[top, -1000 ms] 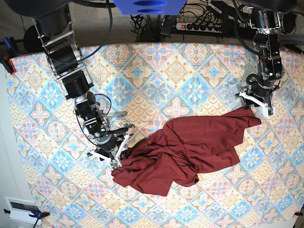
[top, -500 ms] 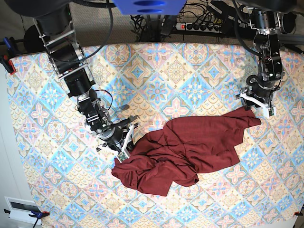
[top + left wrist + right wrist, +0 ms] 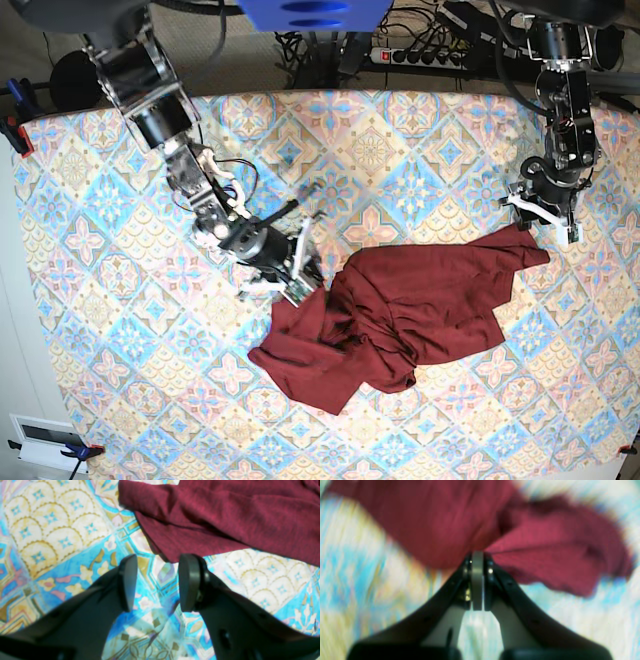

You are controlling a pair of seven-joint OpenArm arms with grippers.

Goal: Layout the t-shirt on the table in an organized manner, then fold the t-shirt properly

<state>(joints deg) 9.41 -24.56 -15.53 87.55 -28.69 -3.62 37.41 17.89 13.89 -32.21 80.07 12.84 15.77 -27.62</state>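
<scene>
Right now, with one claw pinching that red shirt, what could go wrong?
The right gripper is shut on only a small pinch of the t-shirt, so the fabric might slip free. The shirt is bunched, and pulling could tangle it further. The left gripper is open beside a corner, holding nothing, so the cloth may drag across the table.

No readable text, label, brand, number or sign is found in any view; only an ornamental tile pattern is printed on the table (image 3: 400,140).
</scene>
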